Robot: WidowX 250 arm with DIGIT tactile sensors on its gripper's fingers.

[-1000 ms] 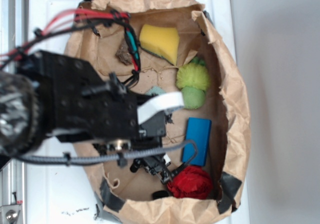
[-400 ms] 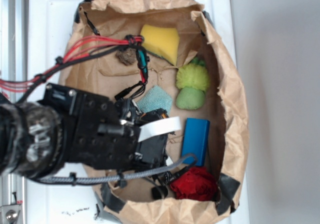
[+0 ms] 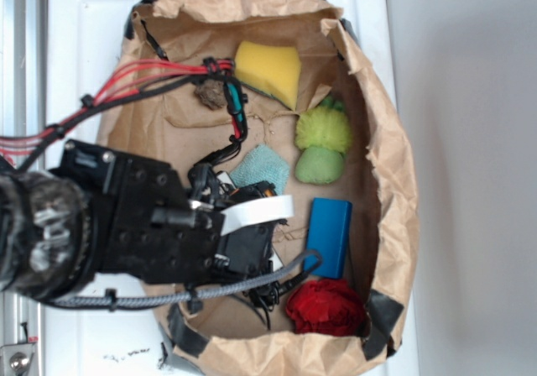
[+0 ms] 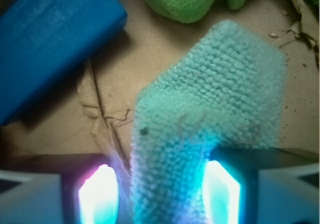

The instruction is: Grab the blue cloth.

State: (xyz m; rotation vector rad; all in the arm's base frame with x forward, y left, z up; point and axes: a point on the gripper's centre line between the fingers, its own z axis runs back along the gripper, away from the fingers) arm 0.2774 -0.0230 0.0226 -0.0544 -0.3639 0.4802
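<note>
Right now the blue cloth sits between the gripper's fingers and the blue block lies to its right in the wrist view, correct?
Not quite. In the wrist view the blue cloth does sit between the gripper fingers, but the blue block lies to its upper left, not its right.

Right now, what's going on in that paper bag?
The WidowX arm is reaching into the brown paper bag for the blue cloth. In the wrist view the gripper straddles the cloth's near end, one finger on each side, jaws open and not yet clamped. The blue block, green pom-poms, yellow sponge and red pom-pom lie untouched.
</note>
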